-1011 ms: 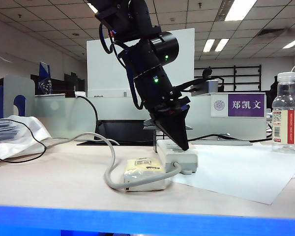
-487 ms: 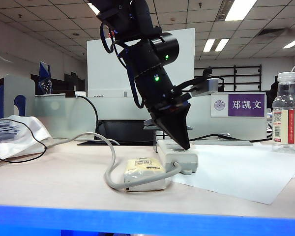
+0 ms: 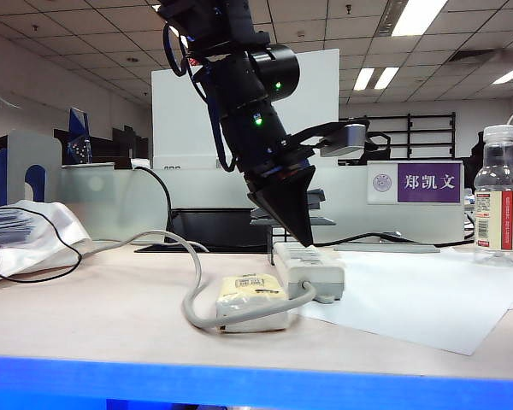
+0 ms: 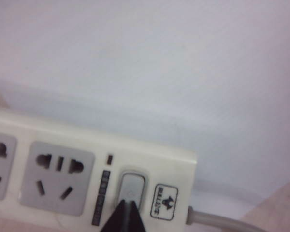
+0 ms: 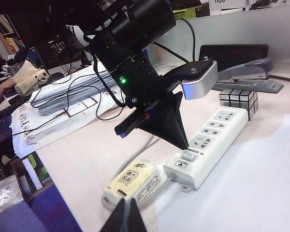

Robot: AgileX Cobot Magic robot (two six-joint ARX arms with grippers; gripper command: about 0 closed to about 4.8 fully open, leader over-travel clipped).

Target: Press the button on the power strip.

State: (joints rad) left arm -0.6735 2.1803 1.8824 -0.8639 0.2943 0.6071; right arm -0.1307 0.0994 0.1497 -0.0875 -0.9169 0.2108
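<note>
An office: ceiling tiles (image 3: 85,26), desk partitions (image 3: 111,201), a nameplate (image 3: 415,182), stacked papers (image 5: 70,89)

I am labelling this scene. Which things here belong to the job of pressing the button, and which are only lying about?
Job: power strip, button, left gripper shut above it.
Lying about: yellow packet, stapler, mirror cube, bottle, papers. Right gripper shut, away.

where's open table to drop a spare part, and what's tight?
Free: white paper sheet between power strip and water bottle; bare tabletop between grey cable and papers.
Crowded: strip's button end, where left gripper, cream packet, stapler cluster.
</note>
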